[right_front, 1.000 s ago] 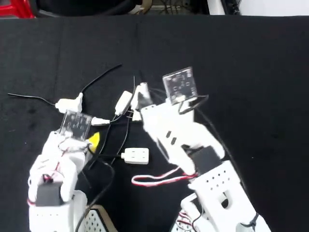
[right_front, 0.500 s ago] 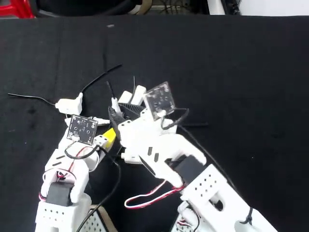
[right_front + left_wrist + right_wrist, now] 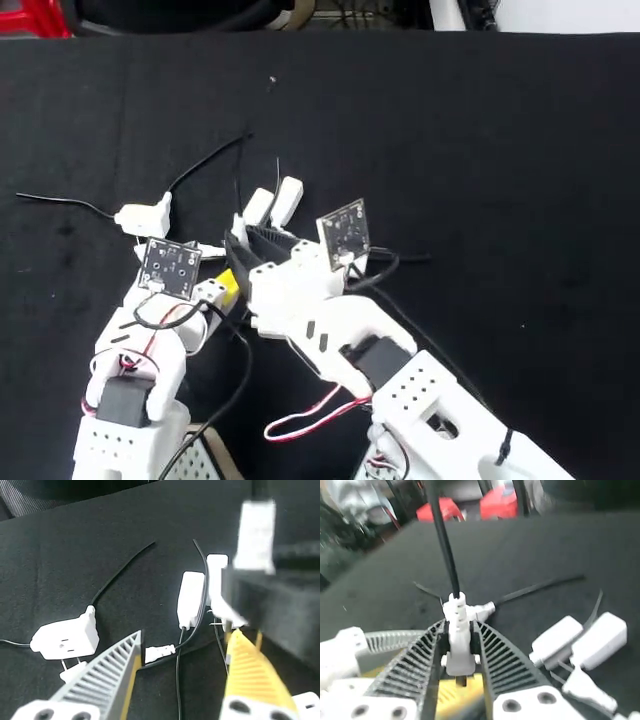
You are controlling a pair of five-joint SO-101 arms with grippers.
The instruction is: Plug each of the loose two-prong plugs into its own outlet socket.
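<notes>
**Plug in hand, socket waiting**

Right gripper [image 3: 459,626] clamped on a plug [image 3: 459,652] at mid-table, gripped by the body, likely to leave the prongs free. Left gripper [image 3: 184,637] gapes wide and empty. Socket [image 3: 62,639] lies far left, probably mine to steady.

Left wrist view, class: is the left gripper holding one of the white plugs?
No, the left gripper is open and empty; the white plugs lie on the black table beyond it.

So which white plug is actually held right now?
The slim plug with the black cord standing up from it, clamped in the right hand; the two blocky sockets beside it lie loose on the table.
</notes>
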